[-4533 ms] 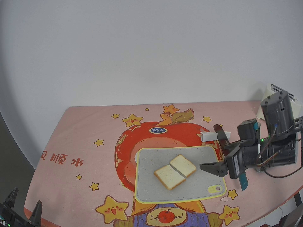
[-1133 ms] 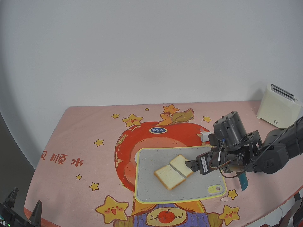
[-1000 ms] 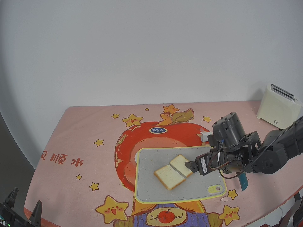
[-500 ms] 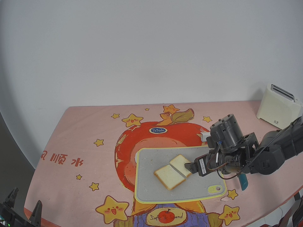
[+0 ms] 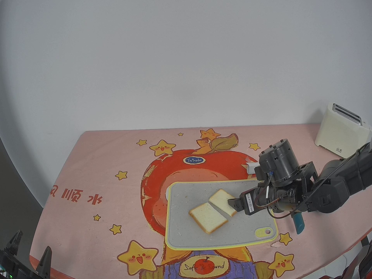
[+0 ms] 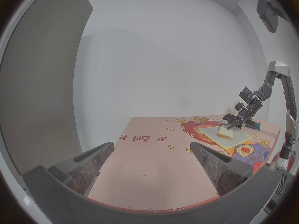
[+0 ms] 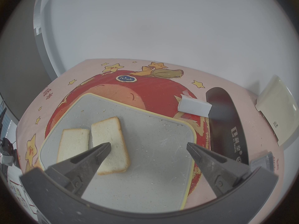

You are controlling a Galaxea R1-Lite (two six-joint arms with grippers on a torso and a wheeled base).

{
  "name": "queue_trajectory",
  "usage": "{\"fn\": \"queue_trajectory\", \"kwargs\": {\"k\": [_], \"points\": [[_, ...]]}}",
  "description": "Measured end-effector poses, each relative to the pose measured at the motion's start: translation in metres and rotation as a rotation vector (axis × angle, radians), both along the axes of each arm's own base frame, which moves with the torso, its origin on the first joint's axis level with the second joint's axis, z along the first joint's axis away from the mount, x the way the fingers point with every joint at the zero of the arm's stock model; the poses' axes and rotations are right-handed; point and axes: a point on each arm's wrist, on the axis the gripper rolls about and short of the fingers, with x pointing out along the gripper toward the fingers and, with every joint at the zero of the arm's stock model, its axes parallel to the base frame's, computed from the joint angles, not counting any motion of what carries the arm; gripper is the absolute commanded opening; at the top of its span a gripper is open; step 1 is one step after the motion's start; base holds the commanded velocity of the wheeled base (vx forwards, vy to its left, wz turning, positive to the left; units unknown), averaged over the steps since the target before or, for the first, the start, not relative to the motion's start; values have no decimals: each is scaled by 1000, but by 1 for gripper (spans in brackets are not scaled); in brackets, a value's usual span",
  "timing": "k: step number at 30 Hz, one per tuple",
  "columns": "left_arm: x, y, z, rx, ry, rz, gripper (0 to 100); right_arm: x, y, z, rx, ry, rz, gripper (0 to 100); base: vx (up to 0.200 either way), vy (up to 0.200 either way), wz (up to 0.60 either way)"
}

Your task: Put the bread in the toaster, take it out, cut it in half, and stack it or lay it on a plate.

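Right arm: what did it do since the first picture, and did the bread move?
The right arm swung in from over by the toaster, and its open jaws now sit at the right bread half. Nothing was grabbed. That half, the left bread half, the board and the knife stayed put.

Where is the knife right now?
In the right wrist view the knife lies on the table just right of the cutting board, its dark blade beside a small white block; the toaster stands farther right.
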Motion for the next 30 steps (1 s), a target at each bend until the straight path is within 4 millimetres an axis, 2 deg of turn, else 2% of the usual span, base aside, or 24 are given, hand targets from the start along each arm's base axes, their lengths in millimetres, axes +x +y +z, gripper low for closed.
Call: {"fn": "queue_trajectory", "kwargs": {"k": [26,27,30], "points": [[0,0,0,0,-1,-1,100,2,1,-9,-20,20,-1,100,0,0,0],[0,0,0,0,-1,-1,100,1,1,-9,-20,21,1,0,0,0,0],[0,0,0,0,-1,-1,100,1,2,-9,-20,23,5,0,0,0,0]]}}
